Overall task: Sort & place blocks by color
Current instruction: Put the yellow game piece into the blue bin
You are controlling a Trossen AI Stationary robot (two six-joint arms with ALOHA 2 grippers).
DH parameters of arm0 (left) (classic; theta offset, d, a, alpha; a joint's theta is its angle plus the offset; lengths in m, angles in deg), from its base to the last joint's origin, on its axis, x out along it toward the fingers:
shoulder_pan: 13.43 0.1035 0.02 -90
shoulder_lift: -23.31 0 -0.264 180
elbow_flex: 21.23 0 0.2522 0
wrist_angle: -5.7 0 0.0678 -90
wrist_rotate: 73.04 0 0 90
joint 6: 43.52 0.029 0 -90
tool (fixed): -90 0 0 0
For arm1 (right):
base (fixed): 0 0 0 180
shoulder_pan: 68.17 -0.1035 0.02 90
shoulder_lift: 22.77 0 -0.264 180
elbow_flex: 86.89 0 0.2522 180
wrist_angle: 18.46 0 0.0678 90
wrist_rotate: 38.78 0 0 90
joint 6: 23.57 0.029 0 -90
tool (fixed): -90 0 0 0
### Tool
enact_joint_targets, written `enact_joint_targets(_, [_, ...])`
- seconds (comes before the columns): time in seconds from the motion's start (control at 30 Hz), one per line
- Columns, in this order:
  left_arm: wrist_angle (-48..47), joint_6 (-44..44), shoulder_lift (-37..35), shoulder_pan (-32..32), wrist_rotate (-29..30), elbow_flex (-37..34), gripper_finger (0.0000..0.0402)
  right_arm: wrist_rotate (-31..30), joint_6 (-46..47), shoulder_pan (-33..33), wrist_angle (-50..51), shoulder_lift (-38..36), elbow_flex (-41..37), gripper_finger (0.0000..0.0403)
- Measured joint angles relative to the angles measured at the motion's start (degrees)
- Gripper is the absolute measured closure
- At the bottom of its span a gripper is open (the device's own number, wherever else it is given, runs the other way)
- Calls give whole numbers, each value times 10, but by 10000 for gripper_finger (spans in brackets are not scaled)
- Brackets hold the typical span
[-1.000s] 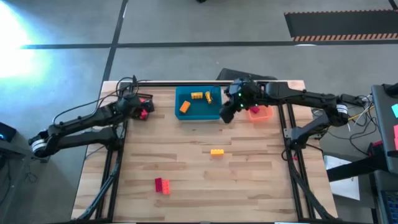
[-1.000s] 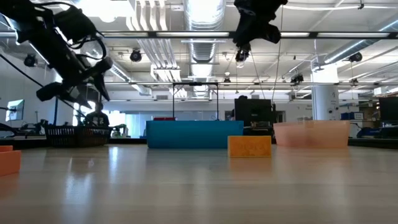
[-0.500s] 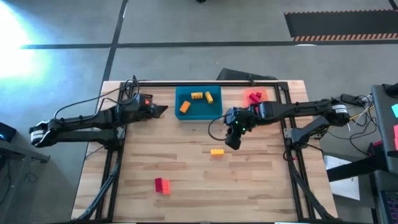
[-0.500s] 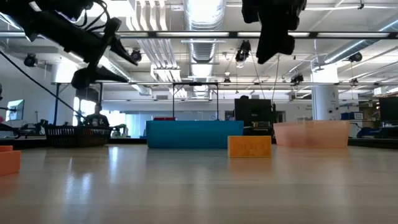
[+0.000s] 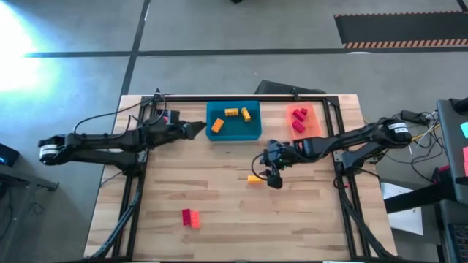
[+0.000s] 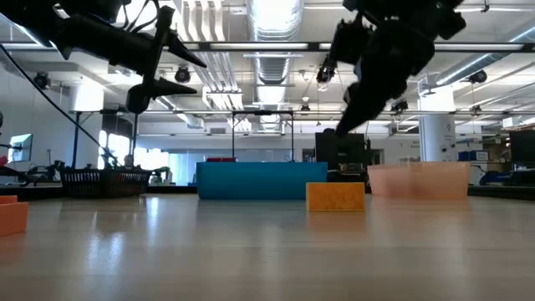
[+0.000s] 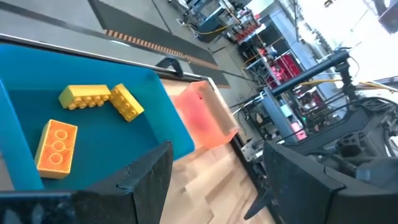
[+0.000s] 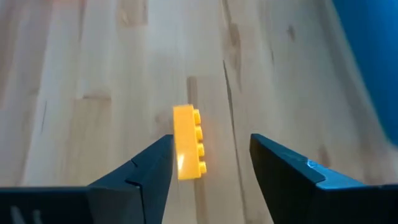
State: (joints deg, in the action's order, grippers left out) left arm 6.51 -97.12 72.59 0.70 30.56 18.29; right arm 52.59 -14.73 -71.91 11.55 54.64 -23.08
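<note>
A yellow block (image 5: 254, 178) lies alone on the wooden table; it also shows in the right wrist view (image 8: 188, 151) and the low view (image 6: 335, 196). My right gripper (image 8: 211, 163) hovers open just above and to the right of it, slanting down, with the block showing between its fingers and untouched. Three yellow-orange blocks (image 7: 93, 96) lie in the blue tray (image 5: 252, 131). Red blocks (image 5: 298, 119) lie in the translucent orange tray (image 5: 313, 131). My left gripper (image 7: 217, 174) hangs open in the air by the blue tray's left side (image 5: 197, 128), almost level, with nothing in it.
A red block with an orange one beside it (image 5: 190, 218) lies near the table's front left. The two trays stand side by side at the far edge. Black frame rails run along the table's left and right sides.
My right gripper has swung from the blue tray's right edge toward the near edge and come down to the lone yellow block. My left gripper has moved right toward the blue tray, risen a little, and tipped from pointing down to nearly level.
</note>
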Motion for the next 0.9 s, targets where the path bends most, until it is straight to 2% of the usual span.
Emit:
enact_joint_targets(0.13, [5, 0, 21, 0, 1, 0, 169, 4, 32, -8, -47, 0, -38, 205])
enact_joint_targets(0.3, [10, -8, 48, 0, 1, 0, 169, 2, 25, -23, -76, 15, -47, 215])
enact_joint_targets(0.67, [74, -17, 81, 0, 1, -1, 169, 21, 32, -26, -97, 126, -46, 231])
enact_joint_targets(0.9, [80, -17, 72, 0, 1, 0, 169, 18, 42, -26, -98, 143, -46, 287])
